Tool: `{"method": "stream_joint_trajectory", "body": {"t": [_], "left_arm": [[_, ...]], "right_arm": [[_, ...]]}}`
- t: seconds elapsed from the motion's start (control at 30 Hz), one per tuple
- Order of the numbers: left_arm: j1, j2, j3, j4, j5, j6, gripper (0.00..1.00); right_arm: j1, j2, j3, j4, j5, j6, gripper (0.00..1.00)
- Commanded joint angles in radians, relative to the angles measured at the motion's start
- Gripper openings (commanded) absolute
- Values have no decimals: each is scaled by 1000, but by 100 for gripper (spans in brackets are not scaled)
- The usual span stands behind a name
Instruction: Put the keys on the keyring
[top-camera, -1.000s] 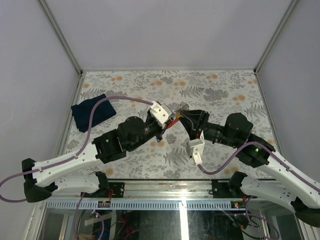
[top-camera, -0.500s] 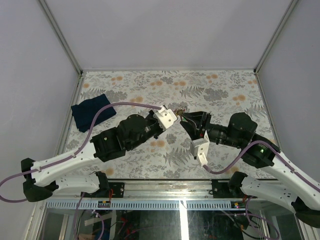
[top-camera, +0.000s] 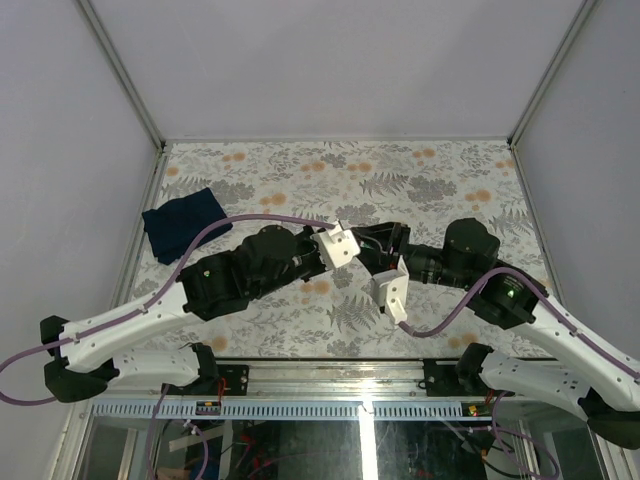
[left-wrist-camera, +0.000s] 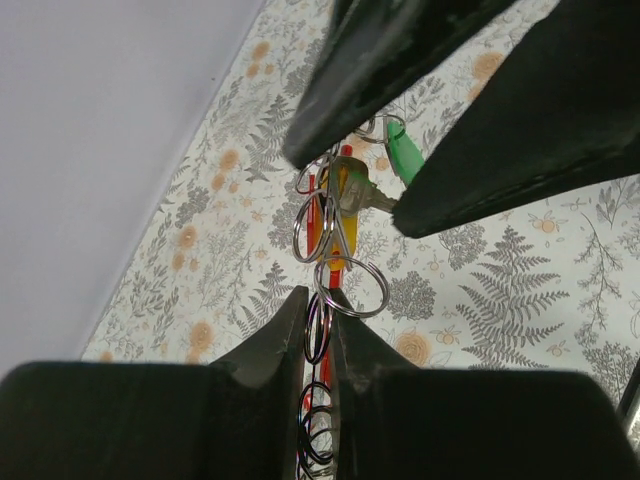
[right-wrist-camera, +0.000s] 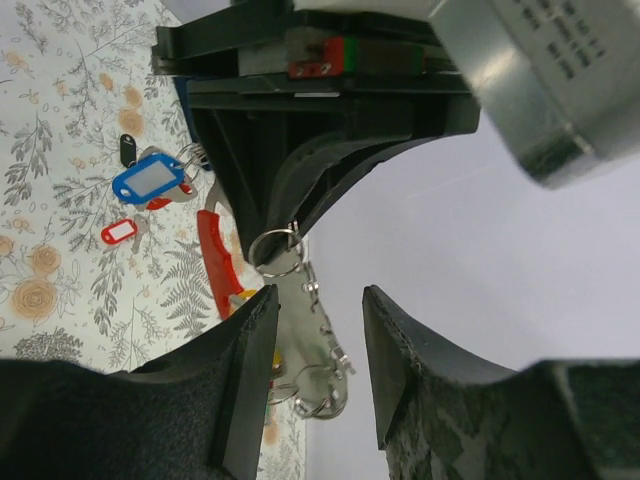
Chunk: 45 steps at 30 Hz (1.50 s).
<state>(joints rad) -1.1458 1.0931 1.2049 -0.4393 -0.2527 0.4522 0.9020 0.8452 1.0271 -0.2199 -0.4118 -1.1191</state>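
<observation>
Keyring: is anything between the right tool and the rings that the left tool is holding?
Nothing visible. The keyring is pinched in the left tool, and its rings sit in the gap of the right tool. The keys hang in the air at the tools.

The keyring (right-wrist-camera: 213, 260) is held between left gripper (left-wrist-camera: 318, 300) and right gripper (right-wrist-camera: 320, 295), above the table (top-camera: 430, 180). A cloth (top-camera: 185, 222) is laid far left.

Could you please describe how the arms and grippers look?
The left arm and right arm have white links, black joint housings and white wrist mounts. A purple cable trails along each; the right one shows a green light. The left gripper and right gripper have black wedge-shaped fingers.
</observation>
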Motion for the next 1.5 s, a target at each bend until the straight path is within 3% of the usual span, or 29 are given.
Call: {"method": "stream_joint_trajectory", "body": {"t": [0.0, 0.97, 1.3, 1.47], "left_arm": [[-5, 6, 49, -3, 24, 27, 0], [-6, -5, 48, -5, 43, 56, 0], [-7, -9, 46, -6, 29, 60, 0], [-7, -9, 43, 4, 20, 48, 0]], "right_arm": [[9, 19, 3, 107, -23, 37, 46], [10, 86, 14, 35, 19, 113, 28], [10, 83, 11, 53, 51, 127, 7], [9, 60, -14, 118, 75, 175, 2]]}}
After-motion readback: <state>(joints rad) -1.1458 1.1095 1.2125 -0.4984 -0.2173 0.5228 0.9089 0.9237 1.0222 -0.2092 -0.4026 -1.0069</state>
